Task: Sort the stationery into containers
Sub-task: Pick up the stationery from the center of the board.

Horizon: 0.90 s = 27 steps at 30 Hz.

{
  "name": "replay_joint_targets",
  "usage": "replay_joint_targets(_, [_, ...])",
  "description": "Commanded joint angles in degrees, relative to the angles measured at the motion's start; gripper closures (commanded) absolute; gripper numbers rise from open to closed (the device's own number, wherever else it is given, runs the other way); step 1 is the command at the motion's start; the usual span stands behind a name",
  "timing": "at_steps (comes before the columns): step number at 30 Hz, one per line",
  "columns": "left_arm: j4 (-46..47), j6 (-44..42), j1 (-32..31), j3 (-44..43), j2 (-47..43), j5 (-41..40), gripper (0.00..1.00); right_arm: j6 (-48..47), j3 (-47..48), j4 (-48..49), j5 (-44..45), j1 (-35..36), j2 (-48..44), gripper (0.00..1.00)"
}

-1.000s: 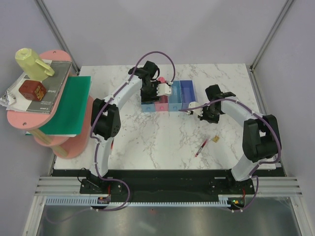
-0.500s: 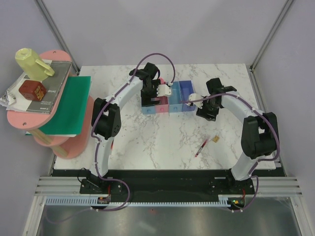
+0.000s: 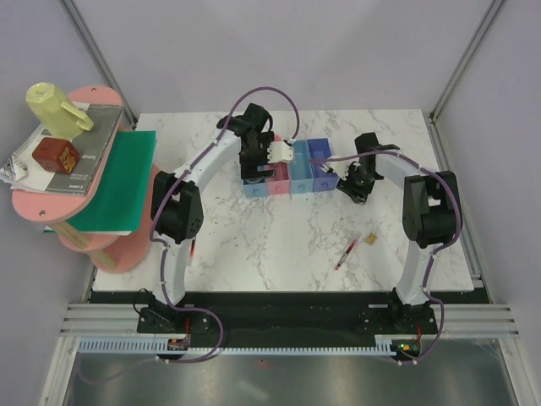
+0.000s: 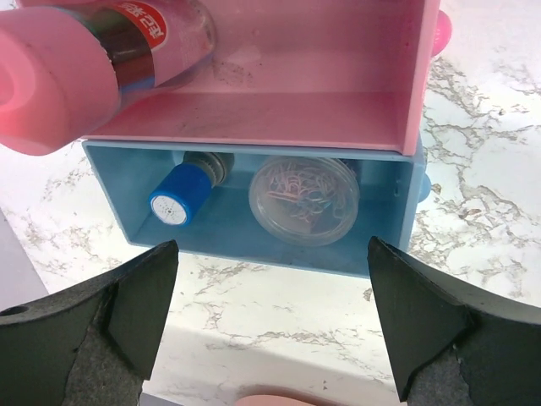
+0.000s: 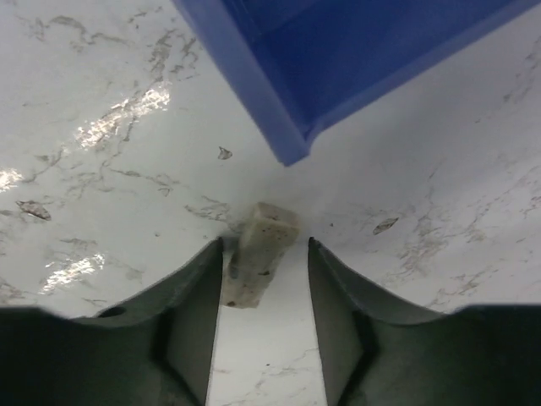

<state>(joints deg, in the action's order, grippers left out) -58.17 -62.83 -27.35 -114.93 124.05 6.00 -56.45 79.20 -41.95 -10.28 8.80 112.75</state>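
The containers stand in a joined row: blue (image 3: 253,188), pink (image 3: 276,182), light blue (image 3: 301,172), violet-blue (image 3: 321,161). My left gripper (image 3: 269,156) hovers over them, open and empty (image 4: 270,321). Below it a pink glue stick (image 4: 93,51) lies in the pink bin (image 4: 407,101). The blue bin (image 4: 397,220) holds a small blue dark-topped piece (image 4: 179,196) and a round clear case of clips (image 4: 304,199). My right gripper (image 3: 350,183) sits low by the violet-blue bin's corner (image 5: 279,127). Its jaws (image 5: 265,243) are apart around a whitish block (image 5: 258,254) that leans on the left finger. A red pen (image 3: 347,252) and a tiny tan block (image 3: 370,240) lie on the table.
A pink two-level shelf (image 3: 127,245) stands at the left with books (image 3: 80,161), a yellow-green jug (image 3: 52,106), a red-brown cube (image 3: 55,155) and a green sheet (image 3: 118,182). Grey walls close the back and sides.
My right gripper has moved back and down, beside the violet-blue bin's right corner. My left gripper has stayed over the bins.
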Motion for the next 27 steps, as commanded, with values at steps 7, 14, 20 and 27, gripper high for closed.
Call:
replay_joint_targets(7, [3.85,-0.01,-0.51,-2.13,-2.49,-3.28,0.00,1.07,-2.38,2.58,-1.93,-1.24,-1.12,1.00])
replay_joint_targets(14, [3.77,1.56,-1.30,-0.83,-11.01,-1.70,0.00,4.75,-3.88,2.23,-1.06,-2.20,-9.82,1.00])
replay_joint_targets(20, [4.64,3.24,-3.40,11.19,-20.86,-1.08,0.00,8.27,-0.11,1.09,-1.58,-2.38,-16.42,1.00])
replay_joint_targets(27, [12.46,3.15,-5.34,27.74,-24.91,-5.38,0.02,21.52,9.04,5.56,-8.17,-1.94,-14.76,1.00])
